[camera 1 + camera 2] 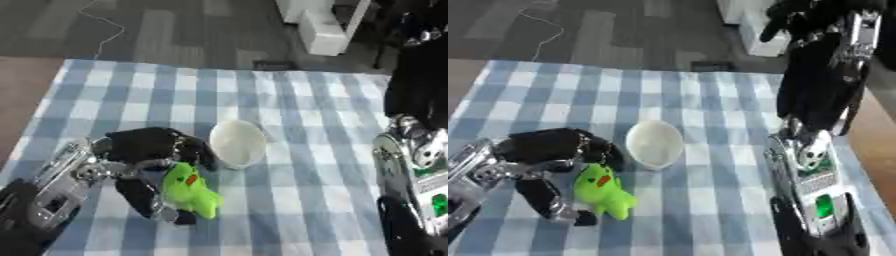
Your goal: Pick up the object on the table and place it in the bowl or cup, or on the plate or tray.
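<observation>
Surface: blue-and-white checked tablecloth (289, 110) over a table, dark floor and a white cabinet thing behind it.
Toy: bright green soft toy (192, 190) with a little orange patch, sitting on the cloth just left-front of the bowl, not in it yet.
Bowl: small white bowl (237, 143), empty as far as I can see, very near the toy.
Left hand: left hand (144, 150) is right on the toy, fingers curled over the top and the thumb down its left side, but it's not pinching it yet.
Right hand: right hand (820, 30) hangs up at the far right; can't tell how its fingers sit.
Tip: I'd lift straight up enough to clear the rim, slide right over the bowl, then let go low so it doesn't bounce out or tip the bowl.
</observation>
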`<action>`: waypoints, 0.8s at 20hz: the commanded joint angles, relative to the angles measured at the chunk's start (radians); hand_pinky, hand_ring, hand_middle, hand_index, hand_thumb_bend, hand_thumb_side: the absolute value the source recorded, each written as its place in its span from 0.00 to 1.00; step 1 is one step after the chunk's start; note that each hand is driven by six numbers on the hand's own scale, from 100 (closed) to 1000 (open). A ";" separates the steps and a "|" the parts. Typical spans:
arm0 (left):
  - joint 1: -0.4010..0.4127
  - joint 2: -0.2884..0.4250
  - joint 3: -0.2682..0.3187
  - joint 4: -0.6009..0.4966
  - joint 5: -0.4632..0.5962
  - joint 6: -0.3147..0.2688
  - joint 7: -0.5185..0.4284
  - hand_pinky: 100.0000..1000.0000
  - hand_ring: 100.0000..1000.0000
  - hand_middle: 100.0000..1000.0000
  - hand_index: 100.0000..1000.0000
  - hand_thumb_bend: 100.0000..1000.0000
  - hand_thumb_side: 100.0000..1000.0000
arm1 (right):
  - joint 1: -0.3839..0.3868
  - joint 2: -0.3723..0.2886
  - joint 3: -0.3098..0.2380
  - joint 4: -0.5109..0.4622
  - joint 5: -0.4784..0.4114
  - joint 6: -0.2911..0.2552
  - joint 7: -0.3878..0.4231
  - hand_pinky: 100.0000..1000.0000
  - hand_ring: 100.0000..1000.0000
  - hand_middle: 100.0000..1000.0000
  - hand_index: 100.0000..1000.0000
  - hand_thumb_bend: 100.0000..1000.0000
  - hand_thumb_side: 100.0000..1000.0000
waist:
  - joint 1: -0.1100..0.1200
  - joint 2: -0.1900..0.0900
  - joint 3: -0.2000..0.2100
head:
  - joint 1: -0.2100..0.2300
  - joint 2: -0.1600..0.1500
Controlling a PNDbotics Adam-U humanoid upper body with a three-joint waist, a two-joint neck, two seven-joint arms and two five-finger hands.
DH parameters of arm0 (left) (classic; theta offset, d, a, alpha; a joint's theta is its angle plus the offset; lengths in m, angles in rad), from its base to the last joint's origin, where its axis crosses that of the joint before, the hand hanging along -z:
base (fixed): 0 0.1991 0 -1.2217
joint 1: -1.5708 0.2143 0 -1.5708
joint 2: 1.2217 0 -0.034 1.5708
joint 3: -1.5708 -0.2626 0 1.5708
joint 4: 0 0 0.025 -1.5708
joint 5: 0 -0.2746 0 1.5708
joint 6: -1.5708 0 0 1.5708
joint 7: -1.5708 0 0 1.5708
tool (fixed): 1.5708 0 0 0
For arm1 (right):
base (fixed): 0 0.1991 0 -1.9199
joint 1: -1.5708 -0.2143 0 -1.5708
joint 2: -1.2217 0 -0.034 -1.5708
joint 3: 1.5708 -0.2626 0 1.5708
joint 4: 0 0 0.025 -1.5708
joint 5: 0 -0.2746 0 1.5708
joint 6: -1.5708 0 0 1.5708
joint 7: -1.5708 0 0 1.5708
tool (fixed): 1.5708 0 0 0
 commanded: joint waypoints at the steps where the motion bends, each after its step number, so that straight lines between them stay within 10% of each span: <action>1: -0.024 0.016 -0.002 0.004 -0.004 -0.006 -0.003 0.63 0.57 0.71 0.80 0.41 0.84 | -0.013 0.000 0.000 -0.015 0.000 -0.002 0.003 0.22 0.39 0.59 0.77 0.00 0.84 | 0.007 -0.012 0.000 | 0.008 -0.012; 16: -0.064 -0.015 -0.023 0.192 -0.016 -0.102 -0.033 0.68 0.63 0.73 0.79 0.43 0.80 | -0.015 0.007 0.000 -0.017 0.002 -0.002 0.003 0.22 0.39 0.59 0.77 0.00 0.84 | 0.005 -0.011 -0.005 | 0.018 -0.009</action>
